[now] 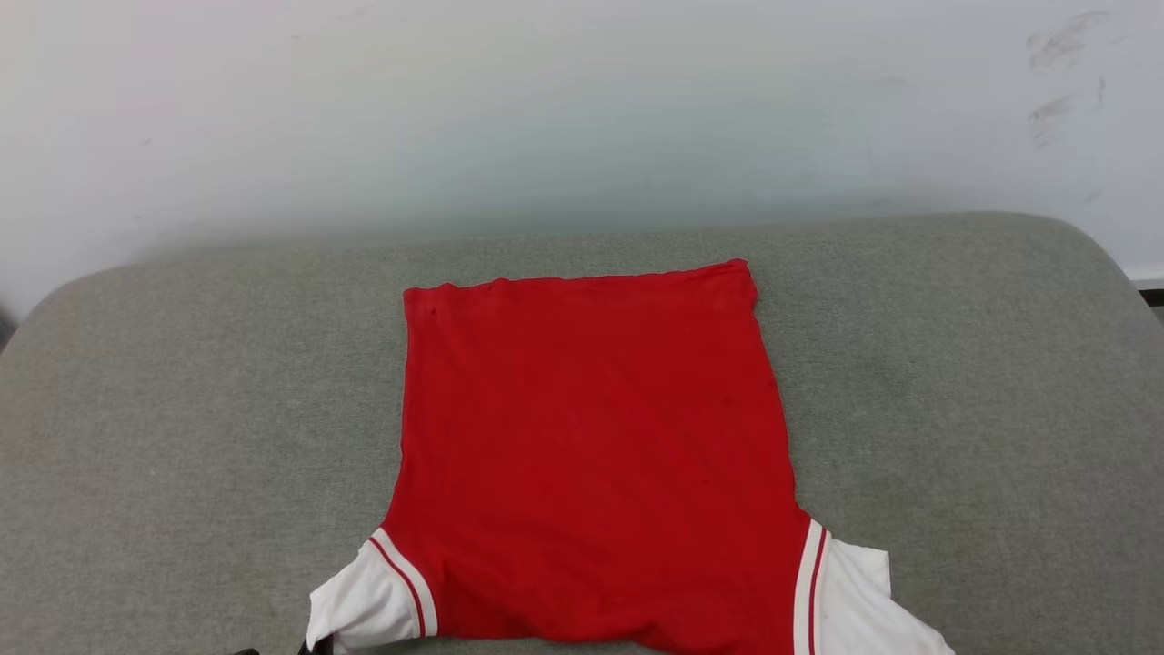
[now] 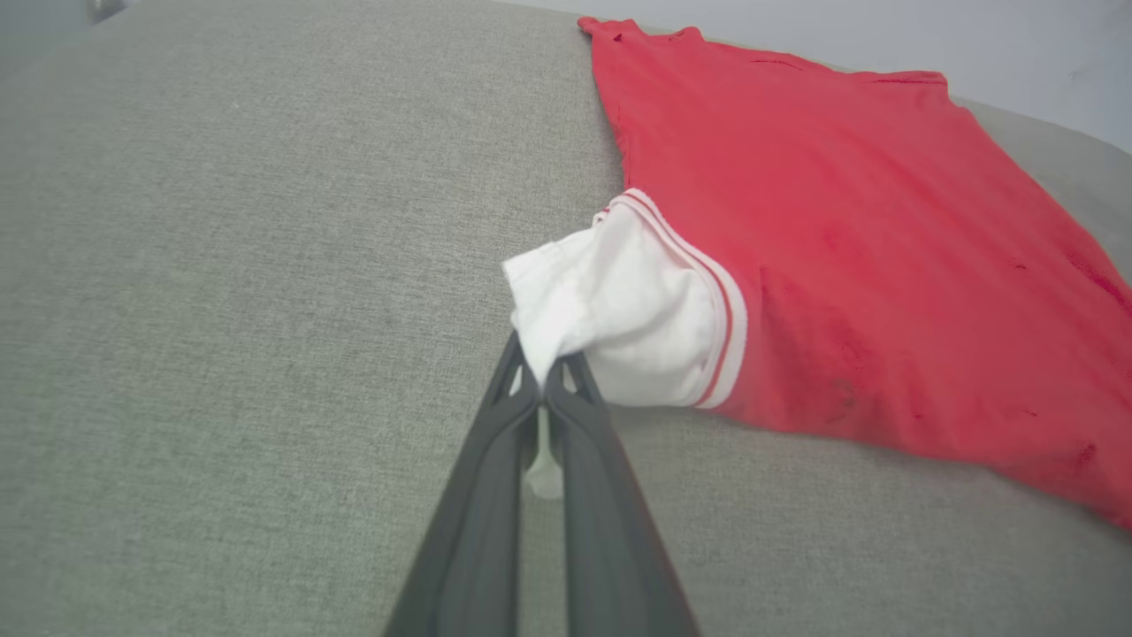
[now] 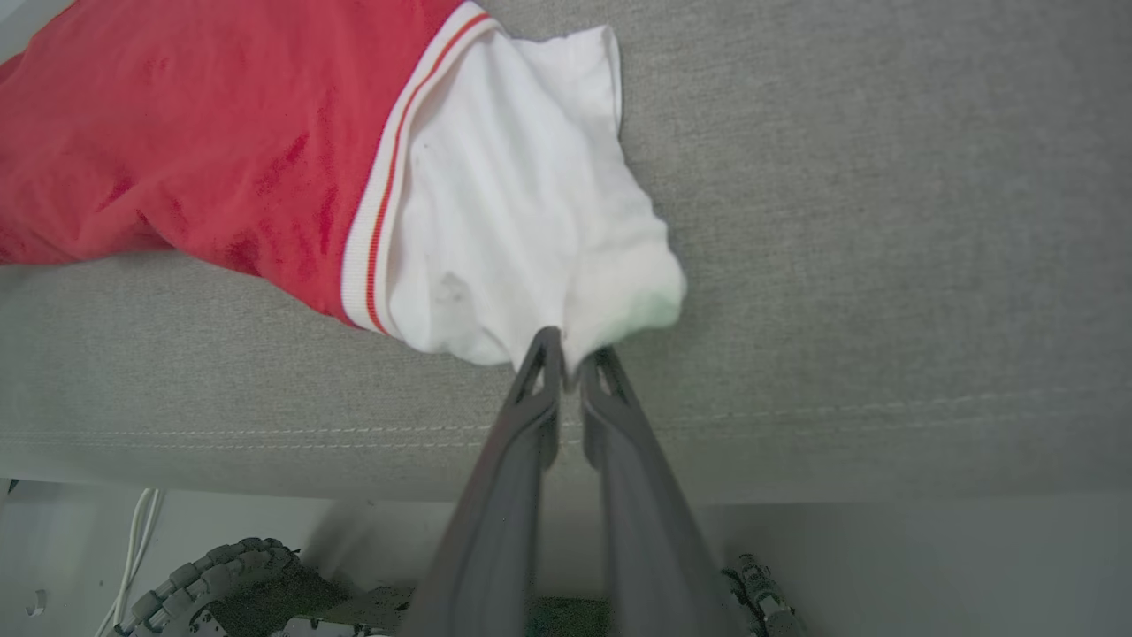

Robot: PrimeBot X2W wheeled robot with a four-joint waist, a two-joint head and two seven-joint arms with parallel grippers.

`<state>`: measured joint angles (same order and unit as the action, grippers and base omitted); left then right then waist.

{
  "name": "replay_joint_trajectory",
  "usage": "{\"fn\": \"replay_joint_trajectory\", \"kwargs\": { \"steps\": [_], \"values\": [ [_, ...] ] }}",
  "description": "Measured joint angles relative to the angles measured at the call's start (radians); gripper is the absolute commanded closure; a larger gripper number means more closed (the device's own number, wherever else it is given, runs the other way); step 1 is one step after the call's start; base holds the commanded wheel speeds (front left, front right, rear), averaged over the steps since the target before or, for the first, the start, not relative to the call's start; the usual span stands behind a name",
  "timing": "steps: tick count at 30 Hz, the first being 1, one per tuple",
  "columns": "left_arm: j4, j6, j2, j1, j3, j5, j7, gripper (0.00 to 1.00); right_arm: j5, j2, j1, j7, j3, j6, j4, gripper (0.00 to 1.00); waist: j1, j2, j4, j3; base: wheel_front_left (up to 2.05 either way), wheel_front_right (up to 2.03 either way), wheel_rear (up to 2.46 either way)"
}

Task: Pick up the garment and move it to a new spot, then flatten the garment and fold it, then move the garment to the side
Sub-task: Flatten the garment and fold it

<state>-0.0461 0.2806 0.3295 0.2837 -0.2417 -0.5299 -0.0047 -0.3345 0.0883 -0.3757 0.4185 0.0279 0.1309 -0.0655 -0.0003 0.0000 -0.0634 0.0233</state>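
soft, floppy garment (image 1: 591, 437), best held by sleeves (image 2: 619, 310): left fingers (image 2: 495, 460) shut on one, right fingers (image 3: 522, 460) barely parted, pinching the other.

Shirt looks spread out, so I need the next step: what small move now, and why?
Probably open the right gripper and let go: the garment lies flat on the cushion, its sleeve pinched, while the right gripper looks barely parted.
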Motion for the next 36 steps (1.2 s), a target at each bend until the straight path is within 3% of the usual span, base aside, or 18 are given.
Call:
{"fn": "replay_joint_trajectory", "kwargs": {
  "steps": [9, 14, 20, 27, 30, 36],
  "values": [
    [-0.031, -0.006, -0.008, -0.049, -0.028, 0.032, -0.021, 1.00, 0.006, 0.058, 0.199, -0.123, 0.005, 0.000, 0.018, 0.00, 0.0002, 0.0000, 0.040, -0.012, 0.00, 0.00, 0.00],
    [-0.074, -0.008, -0.010, -0.116, -0.046, 0.061, -0.027, 1.00, -0.027, 0.118, 0.422, -0.158, 0.038, 0.000, 0.130, 0.00, 0.0004, 0.0000, 0.078, -0.058, 0.00, 0.00, 0.00],
    [-0.093, -0.025, -0.059, -0.228, -0.076, 0.079, -0.083, 1.00, -0.084, 0.196, 0.690, -0.164, 0.081, 0.000, 0.318, 0.00, 0.0004, 0.0000, 0.157, -0.154, 0.00, 0.00, 0.00],
    [-0.068, -0.064, -0.117, -0.358, -0.135, 0.105, -0.141, 1.00, -0.101, 0.303, 1.026, 0.000, 0.068, 0.000, 0.529, 0.00, 0.0005, 0.0000, 0.251, -0.307, 0.00, 0.00, 0.00],
    [-0.055, -0.079, -0.134, -0.398, -0.153, 0.113, -0.159, 1.00, -0.103, 0.350, 1.145, 0.128, 0.042, 0.000, 0.604, 0.00, 0.0006, 0.0000, 0.292, -0.369, 0.00, 0.00, 0.00],
    [-0.017, -0.097, -0.155, -0.442, -0.165, 0.112, -0.187, 1.00, -0.096, 0.378, 1.319, 0.330, -0.003, 0.000, 0.681, 0.00, 0.0005, 0.0000, 0.363, -0.468, 0.00, 0.00, 0.00]
  ]
}}
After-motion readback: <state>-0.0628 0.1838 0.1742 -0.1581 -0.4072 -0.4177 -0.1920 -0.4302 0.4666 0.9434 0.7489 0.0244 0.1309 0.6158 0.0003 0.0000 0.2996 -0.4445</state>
